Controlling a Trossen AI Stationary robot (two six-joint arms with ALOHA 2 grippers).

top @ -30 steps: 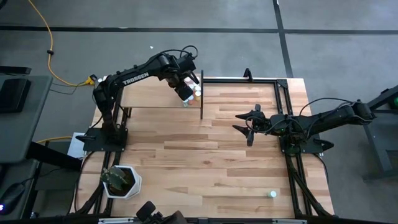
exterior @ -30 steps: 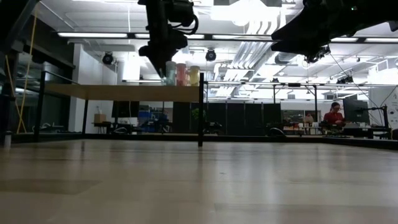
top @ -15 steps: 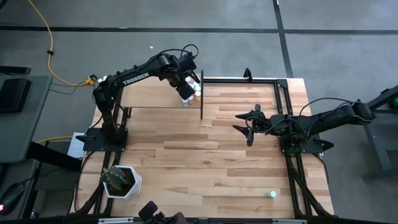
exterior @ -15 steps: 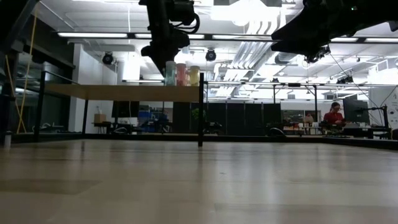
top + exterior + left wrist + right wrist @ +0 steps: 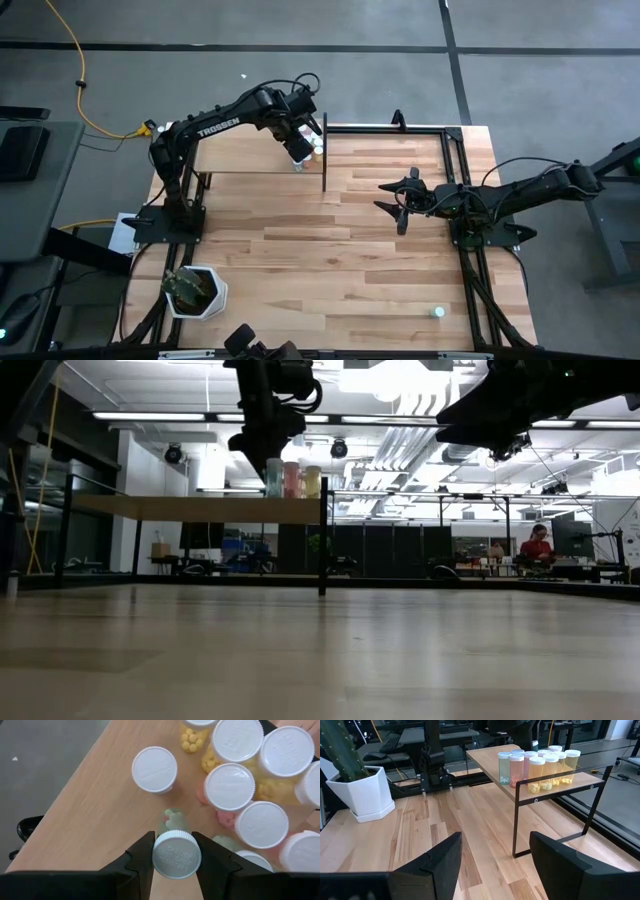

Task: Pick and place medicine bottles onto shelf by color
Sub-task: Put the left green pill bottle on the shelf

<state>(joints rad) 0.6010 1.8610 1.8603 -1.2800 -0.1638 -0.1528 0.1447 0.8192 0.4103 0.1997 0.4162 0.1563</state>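
So the left end effector (image 5: 176,852) is clamped on the white cap of a pale green bottle (image 5: 175,851), holding it right over the shelf (image 5: 235,152) at the far left of the surface (image 5: 340,260); the bottle looks to be down at or very near the board, though I can't tell for sure whether its base is actually touching. The rest of the bottles (image 5: 245,785) are bunched tight at the shelf's right end, yellow ones far, pink and green nearer; there's also a lone white-capped one (image 5: 154,769) standing apart to the side. My take on doing this step well: set it flat first, then open the fingers only a little and lift straight up; any sideways drift and a finger clips the neighbours, which sit really close on one side. Keeping the green one next to the other green one (image 5: 226,843) seems the point of sorting by color. The right end effector (image 5: 492,865) is idling with its fingers spread wide over the middle right of the surface; one stray bottle (image 5: 438,312) waits near the front right corner.
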